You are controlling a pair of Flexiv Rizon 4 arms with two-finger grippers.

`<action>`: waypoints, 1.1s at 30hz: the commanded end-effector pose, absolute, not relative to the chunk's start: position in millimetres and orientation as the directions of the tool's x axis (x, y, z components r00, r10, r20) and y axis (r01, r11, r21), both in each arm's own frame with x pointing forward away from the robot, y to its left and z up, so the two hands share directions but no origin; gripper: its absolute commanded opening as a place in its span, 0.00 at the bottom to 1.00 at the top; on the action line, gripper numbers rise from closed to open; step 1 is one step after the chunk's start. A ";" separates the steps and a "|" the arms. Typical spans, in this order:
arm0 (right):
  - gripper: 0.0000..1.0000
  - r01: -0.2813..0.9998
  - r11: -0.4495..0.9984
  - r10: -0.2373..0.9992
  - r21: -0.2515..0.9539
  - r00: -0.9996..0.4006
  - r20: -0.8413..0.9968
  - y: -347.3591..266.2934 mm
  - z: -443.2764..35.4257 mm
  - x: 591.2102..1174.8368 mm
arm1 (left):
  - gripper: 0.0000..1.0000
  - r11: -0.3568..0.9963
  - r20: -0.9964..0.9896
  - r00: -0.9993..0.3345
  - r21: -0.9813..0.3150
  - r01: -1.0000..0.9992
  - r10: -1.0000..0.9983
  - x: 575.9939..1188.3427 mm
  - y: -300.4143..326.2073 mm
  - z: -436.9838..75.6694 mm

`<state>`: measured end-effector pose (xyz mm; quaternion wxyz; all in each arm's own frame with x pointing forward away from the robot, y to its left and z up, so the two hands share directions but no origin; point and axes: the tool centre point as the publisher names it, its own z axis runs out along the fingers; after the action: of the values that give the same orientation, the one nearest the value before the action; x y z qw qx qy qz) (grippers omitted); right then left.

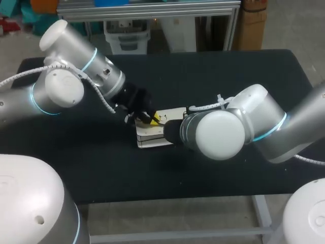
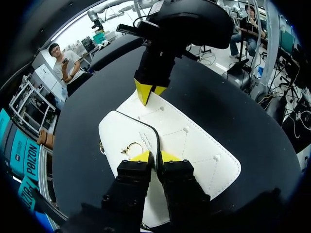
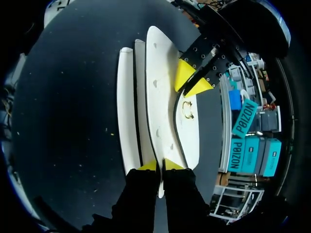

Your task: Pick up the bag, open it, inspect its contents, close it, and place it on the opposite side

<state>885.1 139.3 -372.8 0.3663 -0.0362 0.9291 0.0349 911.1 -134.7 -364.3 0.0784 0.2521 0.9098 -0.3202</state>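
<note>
— Our left pincer [image 2: 156,156] is nearly closed, nipping the flap [image 2: 189,133] of the bag [image 2: 114,136] at its edge, beside the ring clasp [image 2: 132,148]. Our right pincer [image 3: 160,166] pinches one short end.
— Thin holds. If we lift unevenly, that flap could slip free.
— Agreed. It lies flat, flap up, at the middle of the desk [image 2: 82,111], long axis running across it, slightly skewed.

Head view: we lose the right part of the bag [image 1: 150,137] under the right arm [image 1: 218,134] (right end effector [image 3: 160,166] fully hidden there). Left wrist view: bag's near edge sits behind the left end effector [image 2: 154,156]; we can resolve the clasp ring [image 2: 132,148].
</note>
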 end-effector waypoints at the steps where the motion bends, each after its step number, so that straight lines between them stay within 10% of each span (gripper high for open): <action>1: 0.00 -0.113 0.992 -0.003 0.052 -0.440 -0.898 135.3 -375.9 883.6 | 0.60 0.649 -0.325 -0.867 -0.576 0.498 0.376 914.1 -125.7 -363.1; 22: 0.00 -0.113 0.992 -0.003 0.052 -0.440 -0.898 135.3 -375.9 883.6 | 0.33 0.606 -0.502 -0.848 -0.625 0.492 0.172 925.3 -127.1 -337.1; 26: 0.00 -0.113 0.992 -0.003 0.052 -0.440 -0.898 135.3 -375.9 883.6 | 0.00 0.605 -0.537 -0.832 -0.621 0.499 0.135 923.1 -129.2 -337.8; 33: 0.00 -0.113 0.992 -0.003 0.052 -0.440 -0.898 135.3 -375.9 883.6 | 0.00 0.589 -0.567 -0.809 -0.605 0.536 0.155 903.8 -129.6 -345.1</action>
<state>885.5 138.7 -372.4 0.3626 -0.0390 0.9303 0.0387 913.3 -132.0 -341.1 0.2064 0.2109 0.8683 -0.3987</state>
